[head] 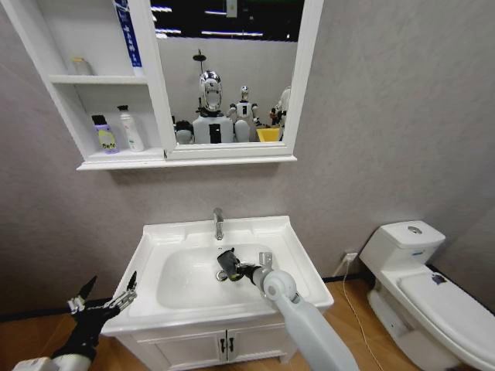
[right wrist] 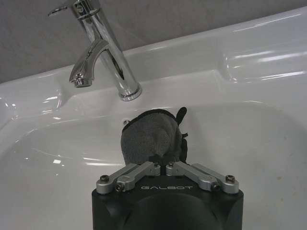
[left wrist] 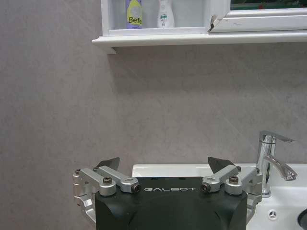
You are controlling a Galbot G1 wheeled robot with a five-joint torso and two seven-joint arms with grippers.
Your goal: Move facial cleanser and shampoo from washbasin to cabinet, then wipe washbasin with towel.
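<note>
My right gripper (head: pixel 226 265) is down in the bowl of the white washbasin (head: pixel 286 239), shut on the dark grey towel (head: pixel 229 260). In the right wrist view the bunched towel (right wrist: pixel 146 136) is down in the bowl near the drain, below the chrome tap (right wrist: pixel 103 45), with the gripper (right wrist: pixel 163 160) closed on it. A purple bottle (head: pixel 105 135) and a white bottle (head: pixel 131 130) stand on the lower shelf of the cabinet (head: pixel 100 79); I cannot tell which is cleanser and which shampoo. My left gripper (head: pixel 113 280) hangs open beside the basin's left front corner.
A mirror (head: pixel 228 69) adjoins the cabinet shelves. A blue-and-white tube (head: pixel 128 35) and a small jar (head: pixel 80 66) are on the upper shelf. A toilet (head: pixel 421 278) stands to the right. A two-door cupboard (head: pixel 224 344) sits under the basin.
</note>
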